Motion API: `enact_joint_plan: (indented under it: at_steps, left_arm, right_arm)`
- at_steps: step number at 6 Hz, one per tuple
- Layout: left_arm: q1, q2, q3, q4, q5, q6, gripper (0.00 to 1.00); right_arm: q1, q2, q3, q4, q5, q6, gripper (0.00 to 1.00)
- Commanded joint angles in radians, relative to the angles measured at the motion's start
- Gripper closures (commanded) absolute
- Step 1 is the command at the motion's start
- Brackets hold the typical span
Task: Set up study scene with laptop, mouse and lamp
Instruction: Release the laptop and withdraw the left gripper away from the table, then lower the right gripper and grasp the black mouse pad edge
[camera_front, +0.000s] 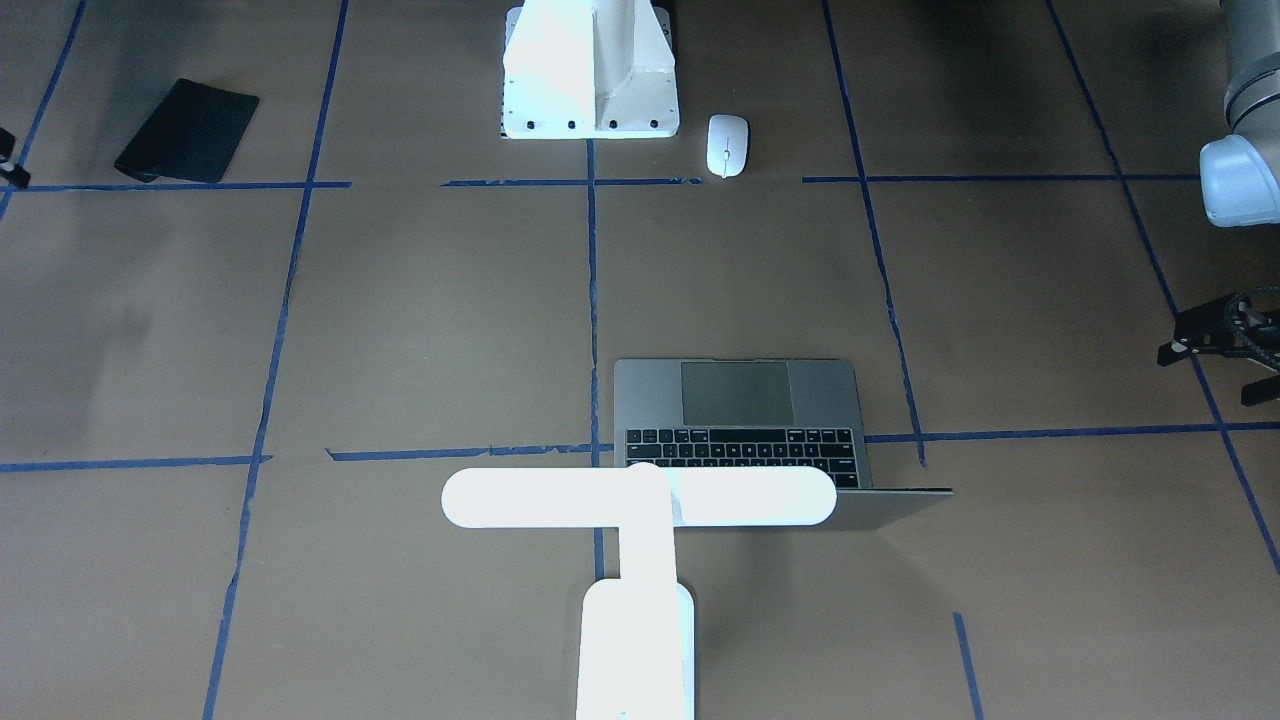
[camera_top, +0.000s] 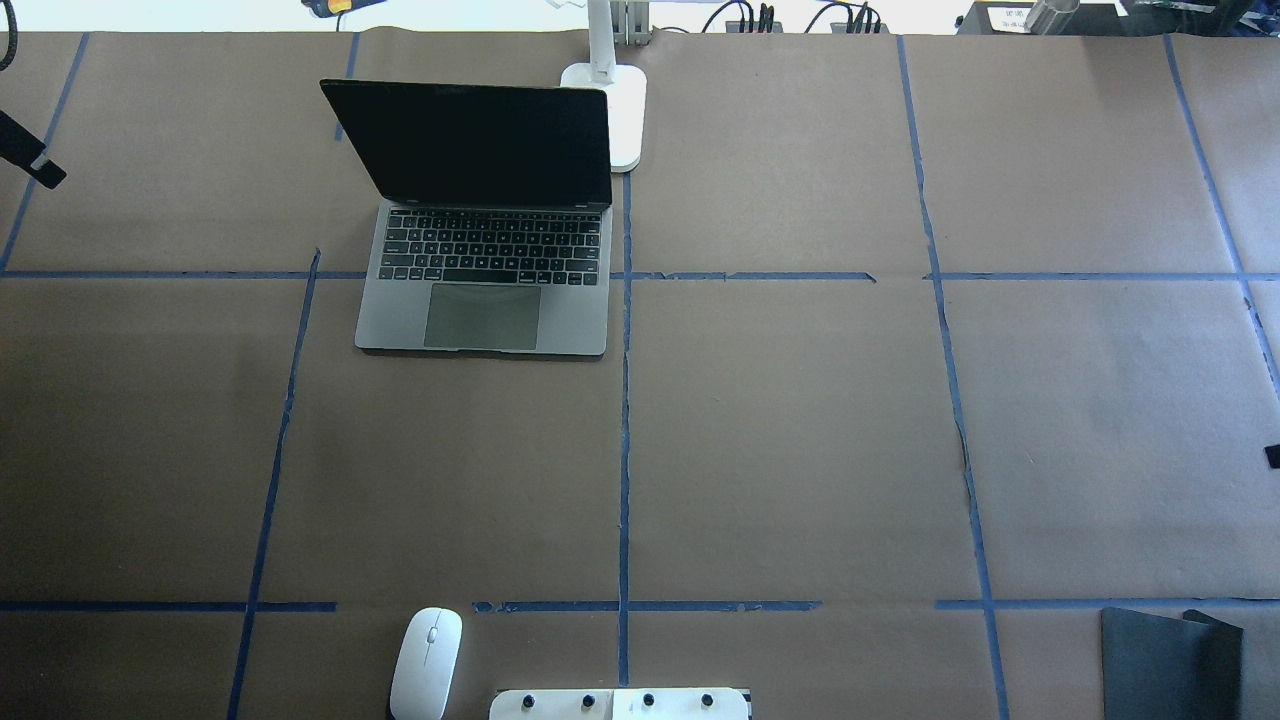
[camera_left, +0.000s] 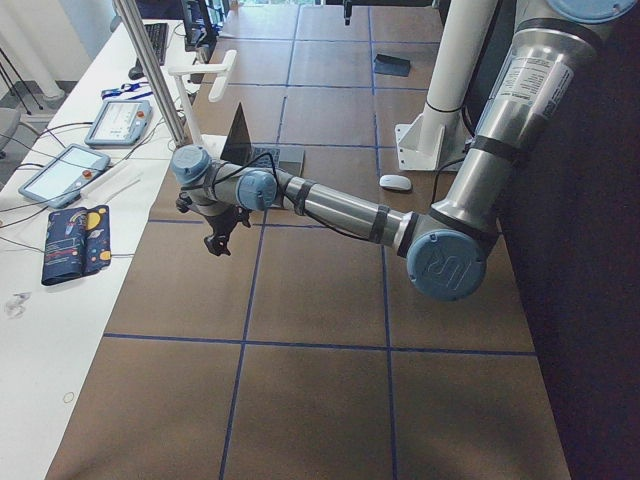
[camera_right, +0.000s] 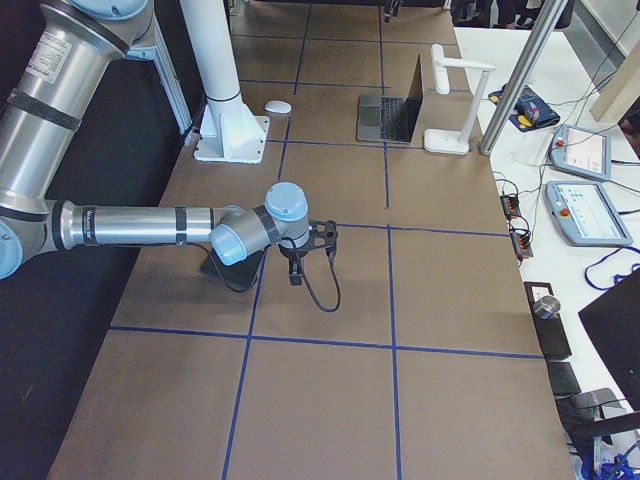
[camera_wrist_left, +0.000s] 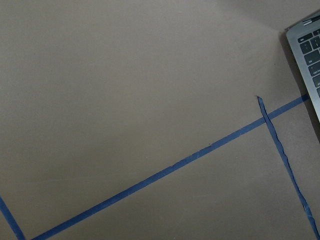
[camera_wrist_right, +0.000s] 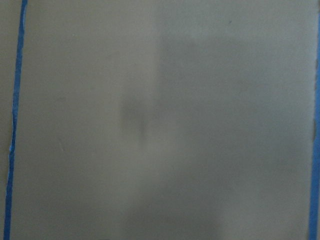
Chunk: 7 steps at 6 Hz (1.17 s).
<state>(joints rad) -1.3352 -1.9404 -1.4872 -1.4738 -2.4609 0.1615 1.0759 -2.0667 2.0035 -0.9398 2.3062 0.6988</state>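
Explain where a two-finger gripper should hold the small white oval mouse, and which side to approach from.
Grip the small white oval mouse across its narrow middle, pinching its two long sides, coming straight down. It lies flat and low, and the white bolted pedestal base beside it probably crowds a sideways approach.

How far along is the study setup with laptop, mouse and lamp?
Partly done, it seems: the laptop sits open, the lamp just behind its screen. In hand: nothing; the left arm and right arm hang aside, holding none of them. Left: the mouse lies by the white pedestal, far from the laptop, probably to go beside it.
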Motion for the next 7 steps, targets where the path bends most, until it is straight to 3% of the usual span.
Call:
enact_joint_plan:
  at_steps: [1,2,4,7]
  left_arm:
    - [0.001,0.001,-0.002,0.000,-0.001,-0.002,0.00]
    - [0.001,0.001,-0.002,0.000,-0.001,-0.002,0.00]
    - [0.001,0.001,-0.024,0.000,0.000,-0.007,0.00]
    - [0.001,0.005,-0.054,0.000,0.000,-0.042,0.00]
  right_arm:
    - [-0.397,-0.105,-0.002,0.307,-0.270,0.443,0.00]
    - [-0.592,-0.146,-0.002,0.362,-0.422,0.593,0.00]
    - [-0.694,-0.236,-0.020,0.470,-0.459,0.660,0.01]
    - [-1.000,-0.231,-0.045,0.474,-0.700,0.905,0.03]
